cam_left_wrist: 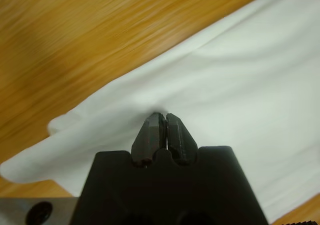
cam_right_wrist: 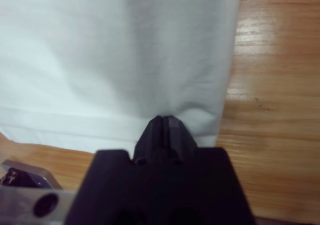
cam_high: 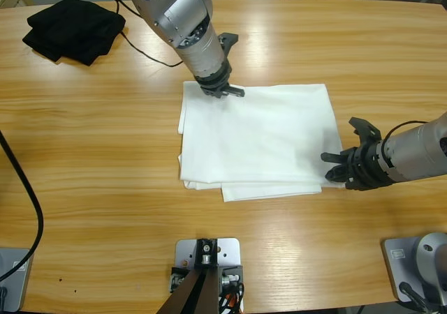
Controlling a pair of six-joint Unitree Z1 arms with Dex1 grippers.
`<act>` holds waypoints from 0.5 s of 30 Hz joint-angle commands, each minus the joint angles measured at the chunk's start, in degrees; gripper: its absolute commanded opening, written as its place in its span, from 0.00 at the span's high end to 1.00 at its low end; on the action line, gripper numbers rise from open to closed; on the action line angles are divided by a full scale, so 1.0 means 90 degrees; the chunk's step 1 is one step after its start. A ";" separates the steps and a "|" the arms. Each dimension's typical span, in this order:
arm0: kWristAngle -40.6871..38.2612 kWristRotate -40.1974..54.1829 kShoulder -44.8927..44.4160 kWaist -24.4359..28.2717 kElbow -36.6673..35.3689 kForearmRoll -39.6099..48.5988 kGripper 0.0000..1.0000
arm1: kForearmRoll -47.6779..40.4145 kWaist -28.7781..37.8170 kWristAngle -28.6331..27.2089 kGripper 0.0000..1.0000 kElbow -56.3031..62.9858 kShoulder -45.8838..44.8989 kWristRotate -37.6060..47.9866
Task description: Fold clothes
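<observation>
Two garments on the wooden table [cam_high: 105, 188]: the white T-shirt [cam_high: 258, 139], already folded into a layered rectangle at table centre, and the black garment [cam_high: 73, 28], bunched in the far left corner, well apart and untouched.

The T-shirt shows stacked edges along its near side, a lower layer sticking out past the top one. Both grippers are at its edges. The left gripper [cam_left_wrist: 163, 122] has its jaws pressed together with no cloth between them, the tips just over smooth cloth, at the shirt's far edge near the far left corner. The right gripper [cam_right_wrist: 166, 125] is likewise closed, its tips at the near right corner where the cloth puckers.

Judgement: the shirt is being smoothed, the closed left gripper sweeping over it while the right stays at its corner. To do it well, the left gripper should sweep lightly and the right keep its corner still so layers don't slide apart. Risk is dragging the top layer out of line.

Pose: the left arm [cam_high: 185, 21] comes down from the top left, wrist pointing steeply down onto the shirt. The right arm [cam_high: 412, 150] enters low from the right edge, forearm near level, gripper pointing left.
</observation>
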 commanded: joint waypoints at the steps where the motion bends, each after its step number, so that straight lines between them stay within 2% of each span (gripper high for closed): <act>1: 0.0385 -0.0210 0.0468 0.0552 0.0160 0.0544 1.00 | 0.0092 0.0101 -0.0053 1.00 0.0220 0.0232 0.0061; 8: 0.0400 -0.0349 0.0337 0.0941 0.0474 0.0486 1.00 | 0.0092 0.0140 -0.0051 1.00 0.0222 0.0211 0.0065; 11: 0.0400 -0.0355 -0.0098 0.0997 0.1232 0.0126 1.00 | 0.0097 0.0140 -0.0106 1.00 0.0220 0.0096 0.0096; 15: 0.0435 -0.0294 -0.1260 0.0878 0.2142 -0.0063 1.00 | 0.0037 0.0140 -0.0069 1.00 0.0138 -0.0451 0.0160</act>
